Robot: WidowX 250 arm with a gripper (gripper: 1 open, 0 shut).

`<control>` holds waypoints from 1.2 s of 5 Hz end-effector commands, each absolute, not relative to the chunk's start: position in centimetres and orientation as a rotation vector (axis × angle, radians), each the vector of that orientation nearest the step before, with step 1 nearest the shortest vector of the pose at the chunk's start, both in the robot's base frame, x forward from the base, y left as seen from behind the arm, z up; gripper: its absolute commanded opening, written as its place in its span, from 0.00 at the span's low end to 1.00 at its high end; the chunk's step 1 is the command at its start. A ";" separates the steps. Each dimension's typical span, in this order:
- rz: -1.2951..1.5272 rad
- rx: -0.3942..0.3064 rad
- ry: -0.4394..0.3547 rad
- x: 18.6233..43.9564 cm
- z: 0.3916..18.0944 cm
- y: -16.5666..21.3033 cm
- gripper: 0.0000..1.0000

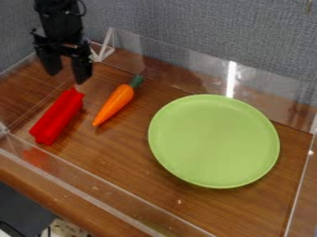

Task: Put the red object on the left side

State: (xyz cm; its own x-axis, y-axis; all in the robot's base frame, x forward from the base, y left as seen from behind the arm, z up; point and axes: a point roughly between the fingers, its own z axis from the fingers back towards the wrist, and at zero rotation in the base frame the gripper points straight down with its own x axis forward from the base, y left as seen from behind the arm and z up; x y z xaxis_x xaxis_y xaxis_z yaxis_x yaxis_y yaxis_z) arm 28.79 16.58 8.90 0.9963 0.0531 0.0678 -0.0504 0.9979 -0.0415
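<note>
The red object (57, 117), a glossy elongated block, lies on the wooden table at the left, slanting from near-left to far-right. My black gripper (66, 68) hangs above and behind its far end, pointing down, open, with nothing between its fingers (81, 69). It stands clear of the block.
An orange carrot (113, 105) with a green tip lies just right of the red block. A light green plate (213, 139) fills the right half. Clear acrylic walls (186, 60) ring the wooden table (111, 153).
</note>
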 end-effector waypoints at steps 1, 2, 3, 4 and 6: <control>0.125 -0.031 -0.110 29.8 9.8 18.3 1.00; 0.185 -0.035 -0.102 29.5 9.7 16.5 1.00; 0.191 -0.008 -0.107 29.6 10.5 14.4 1.00; 0.184 0.018 -0.118 29.8 11.2 13.6 1.00; 0.231 0.014 -0.130 29.9 9.9 18.0 1.00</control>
State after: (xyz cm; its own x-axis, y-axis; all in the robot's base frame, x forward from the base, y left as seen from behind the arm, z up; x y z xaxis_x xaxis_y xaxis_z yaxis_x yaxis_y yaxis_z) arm 29.17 17.40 8.00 0.9698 0.2348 0.0655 -0.2339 0.9720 -0.0211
